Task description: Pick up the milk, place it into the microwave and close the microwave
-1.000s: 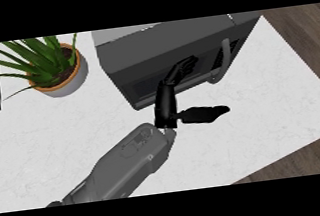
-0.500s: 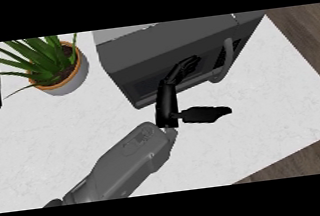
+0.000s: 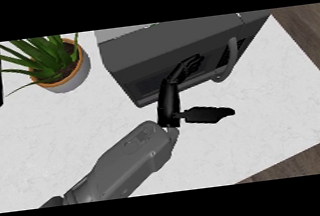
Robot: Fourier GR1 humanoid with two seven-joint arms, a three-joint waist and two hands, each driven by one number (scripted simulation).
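Fingers (image 3: 182,71) of left hand (image 3: 167,101) straight, pressed against microwave (image 3: 177,40) door, gripped nothing; risked sliding toward handle (image 3: 229,58), leaving door ajar.

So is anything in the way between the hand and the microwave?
No, nothing visible. The left hand reaches the microwave, its fingers touching the door beside the handle. The door looks shut, and the milk shows nowhere in this view.
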